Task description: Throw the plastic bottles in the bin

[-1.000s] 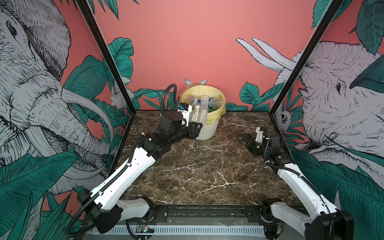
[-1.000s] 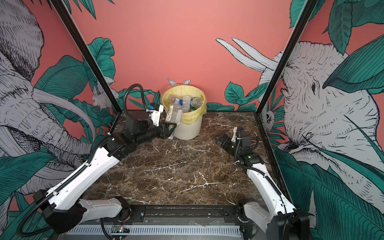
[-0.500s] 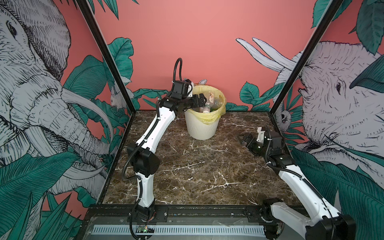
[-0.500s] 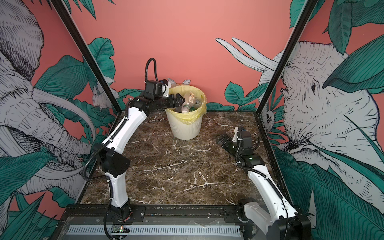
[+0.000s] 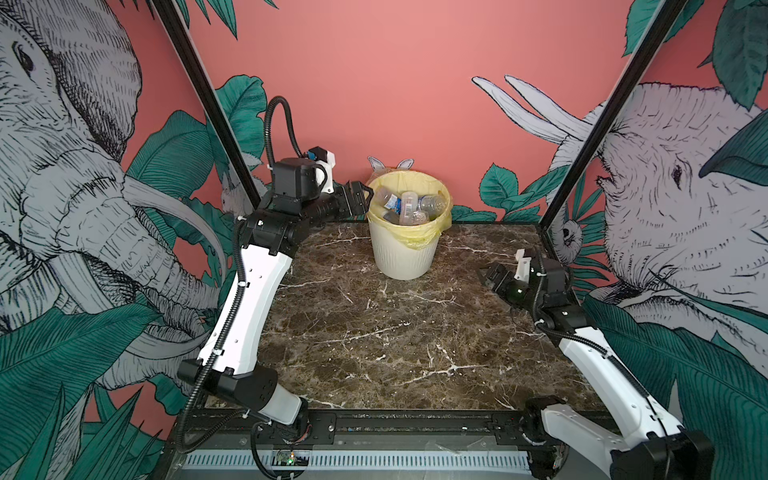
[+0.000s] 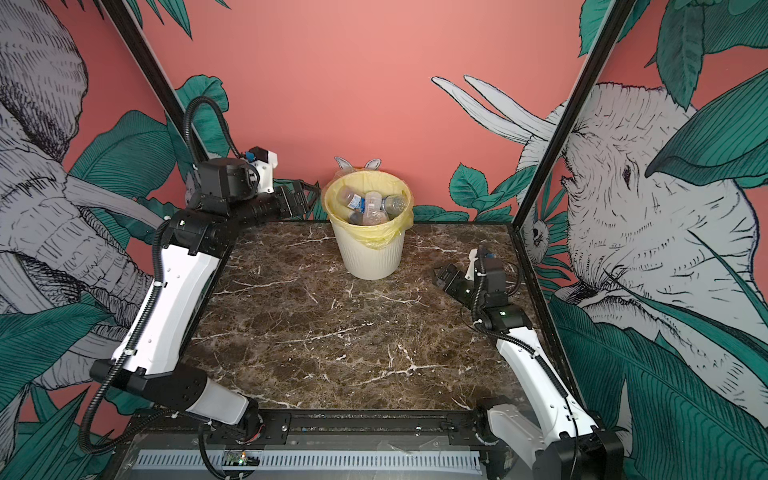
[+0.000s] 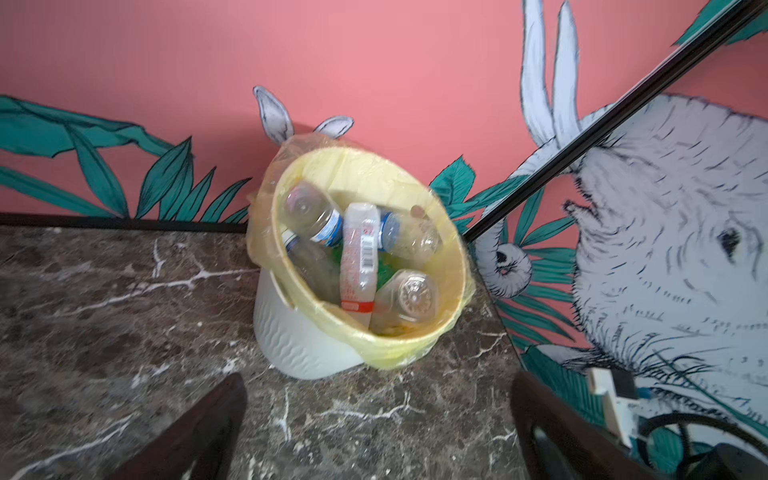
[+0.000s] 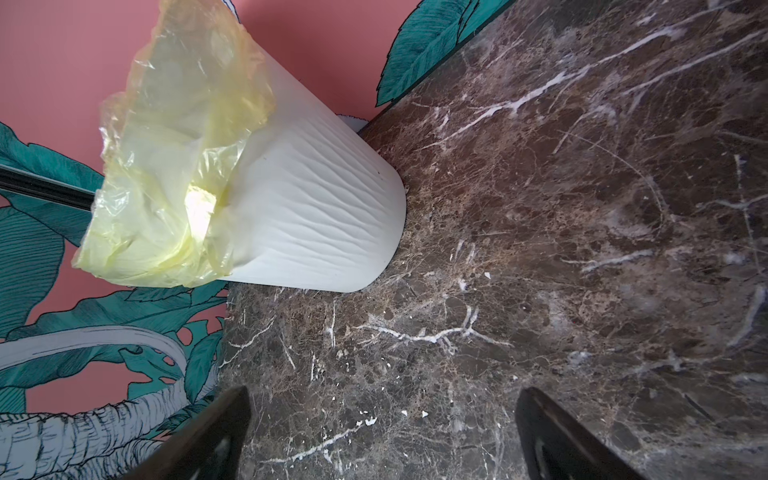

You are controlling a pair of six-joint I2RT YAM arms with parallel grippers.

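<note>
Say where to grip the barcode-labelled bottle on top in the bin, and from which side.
Probably mid-body on the barcode-labelled bottle, jaws across its width, from above through the open mouth of the bin. It lies uppermost with its long side exposed; the wall blocks any sideways approach.

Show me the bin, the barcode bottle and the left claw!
bin [image 5: 401, 257]: in a top view, on its ribbed white wall.
barcode bottle [image 7: 360, 253]: left wrist view, on its label.
left gripper [image 5: 362, 201]: in a top view, between its open fingertips.
</note>
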